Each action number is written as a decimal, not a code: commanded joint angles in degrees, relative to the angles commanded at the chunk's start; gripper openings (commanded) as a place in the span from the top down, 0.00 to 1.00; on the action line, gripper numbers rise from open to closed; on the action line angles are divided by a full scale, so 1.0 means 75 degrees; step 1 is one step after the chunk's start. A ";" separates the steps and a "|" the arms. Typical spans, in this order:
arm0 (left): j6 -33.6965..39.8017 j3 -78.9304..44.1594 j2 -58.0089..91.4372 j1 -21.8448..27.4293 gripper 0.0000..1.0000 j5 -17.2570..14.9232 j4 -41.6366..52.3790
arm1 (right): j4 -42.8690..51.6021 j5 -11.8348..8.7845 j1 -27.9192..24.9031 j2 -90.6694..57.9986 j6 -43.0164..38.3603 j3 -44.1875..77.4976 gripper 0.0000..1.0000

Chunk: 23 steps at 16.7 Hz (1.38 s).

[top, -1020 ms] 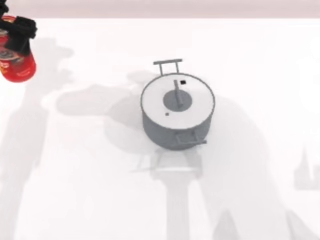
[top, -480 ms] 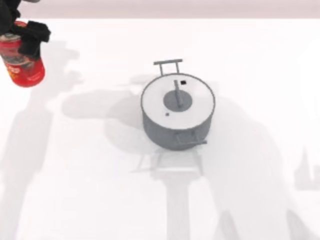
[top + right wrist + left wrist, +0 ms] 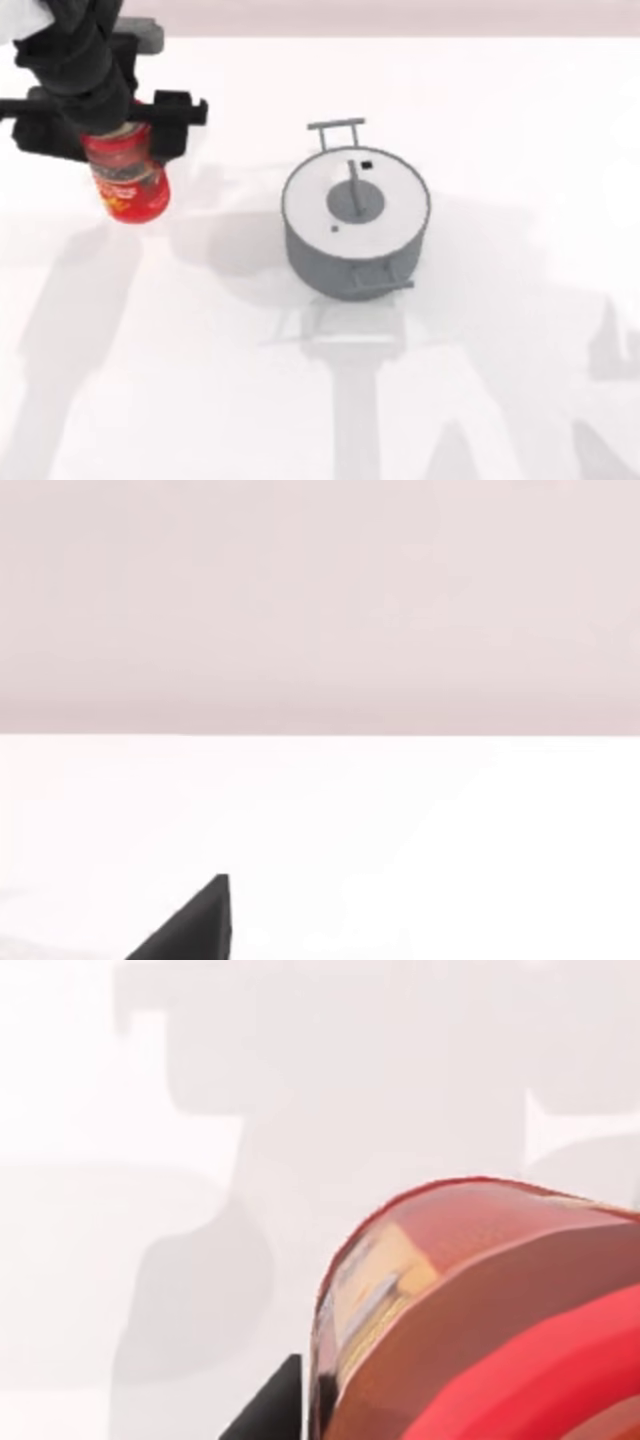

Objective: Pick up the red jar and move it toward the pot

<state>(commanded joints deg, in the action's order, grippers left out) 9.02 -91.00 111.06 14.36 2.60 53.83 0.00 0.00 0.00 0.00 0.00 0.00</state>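
**Red jar in transit: left arm carrying toward the pot**

**Left side of the worktop.** The left gripper (image 3: 118, 128) is positioned over the far-left area of the worktop (image 3: 520, 120). Its jaws are clenched on the upper part of the red jar (image 3: 128, 182), one finger on each side. The jar hangs below the jaws with its long axis roughly vertical, base pointing down and lid end up between the fingers. The shadow cast on the surface beside the jar suggests it is lifted clear of the worktop. In the left wrist view the jar (image 3: 480, 1310) fills the near field, with bare surface beyond it.

**Centre.** The pot (image 3: 356, 222) stands upright near the middle of the worktop, white lid seated, one bar handle on the far side and one on the near side. It lies to the right of the jar and slightly nearer the camera edge. The two are apart, with bare worktop between them.

**Governing relation.** The remaining travel is judged to be a rightward traverse. The pick-up appears complete; the approach is partly done. Keep the jar's base clear of the pot's rim and far handle on arrival.

**Right side.** The right arm is out of the top view; its wrist view shows only bare worktop and a dark tip.
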 joint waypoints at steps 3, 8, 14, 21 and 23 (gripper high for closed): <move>0.0910 0.0617 -0.0251 0.0455 1.00 0.0279 -0.0407 | 0.0000 0.0000 0.0000 0.0000 0.0000 0.0000 0.00; 0.1125 0.0783 -0.0318 0.0575 1.00 0.0356 -0.0519 | 0.0000 0.0000 0.0000 0.0000 0.0000 0.0000 0.00; 0.1054 0.1166 0.0045 0.0534 1.00 0.0330 -0.1276 | 0.0000 0.0000 0.0000 0.0000 0.0000 0.0000 0.00; 0.1049 0.1451 0.0304 0.0505 1.00 0.0330 -0.1816 | 0.0000 0.0000 0.0000 0.0000 0.0000 0.0000 0.00; 0.1049 0.1451 0.0304 0.0505 0.85 0.0330 -0.1816 | 0.0000 0.0000 0.0000 0.0000 0.0000 0.0000 0.00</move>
<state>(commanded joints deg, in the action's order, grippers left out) 16.89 -80.12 113.34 18.14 5.08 40.20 0.00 0.00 0.00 0.00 0.00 0.00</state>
